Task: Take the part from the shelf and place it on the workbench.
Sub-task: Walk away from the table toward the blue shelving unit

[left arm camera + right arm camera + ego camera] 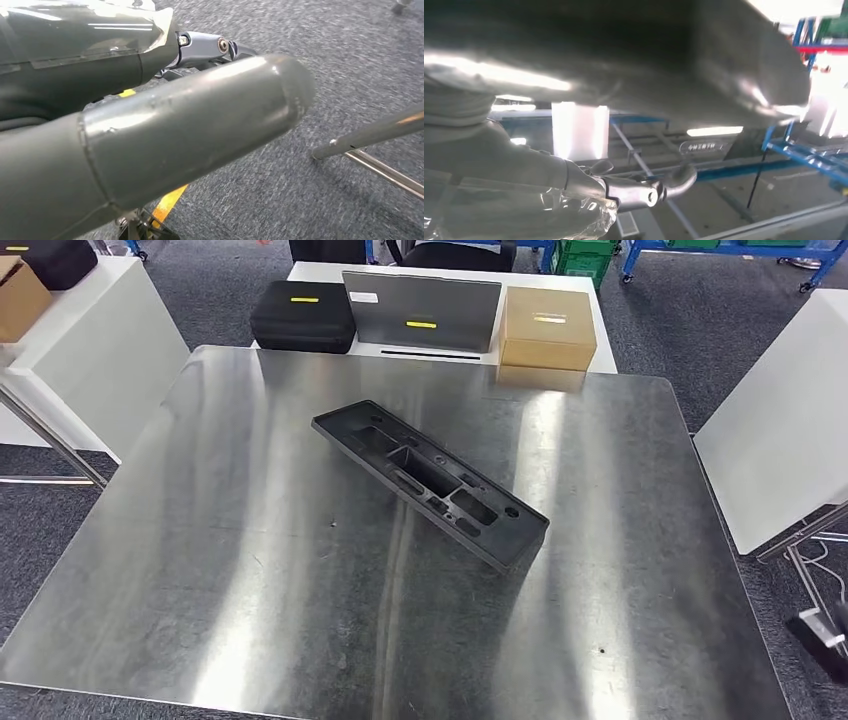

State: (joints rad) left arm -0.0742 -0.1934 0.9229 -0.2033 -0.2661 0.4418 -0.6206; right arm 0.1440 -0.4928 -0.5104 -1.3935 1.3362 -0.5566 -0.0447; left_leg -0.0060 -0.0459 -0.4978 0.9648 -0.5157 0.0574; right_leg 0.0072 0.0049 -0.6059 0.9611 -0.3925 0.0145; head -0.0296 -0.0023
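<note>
Left hand (190,125) grip unclear, right hand (574,200) likewise, black part (430,480) flat on steel workbench (200,570), closed cardboard box (548,328) behind

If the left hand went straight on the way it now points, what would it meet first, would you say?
Probably the grey carpet floor: the left hand points out over it, nothing between. A chrome table leg lies off to one side; depth is unclear.

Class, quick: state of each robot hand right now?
Left robot hand: holds nothing; open or closed cannot be told.
Right robot hand: holds nothing; open or closed cannot be told.
</note>
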